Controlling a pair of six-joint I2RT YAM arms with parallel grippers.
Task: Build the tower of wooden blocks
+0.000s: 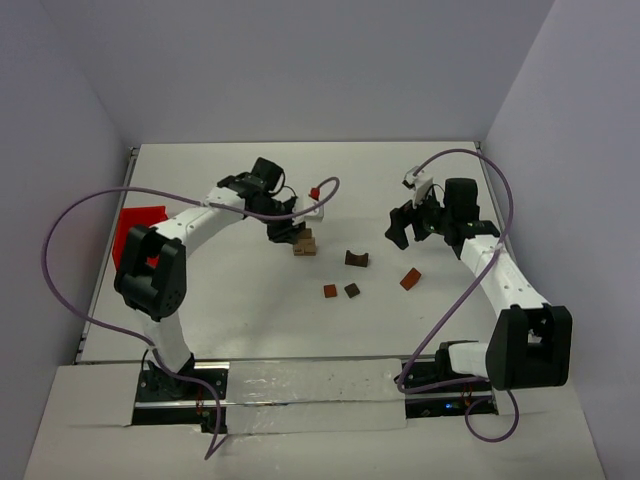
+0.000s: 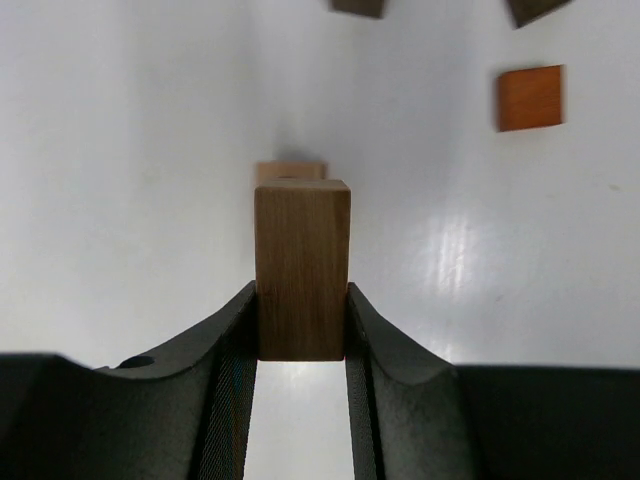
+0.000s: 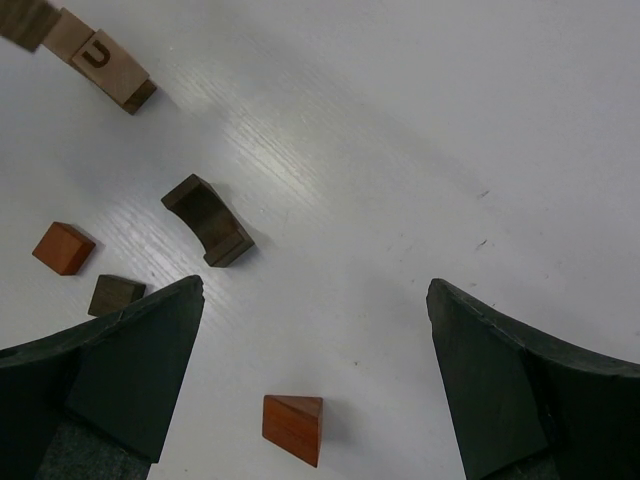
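Red bin sits at the table's 9 o'clock edge, partly behind the left arm; its contents cannot be made out. The left gripper clamps a brown block directly over the wood block tower near table centre. At the tower's 4 o'clock lie a dark arch, a reddish cube, a dark cube and a reddish wedge. The right gripper hangs wide open near the wedge.
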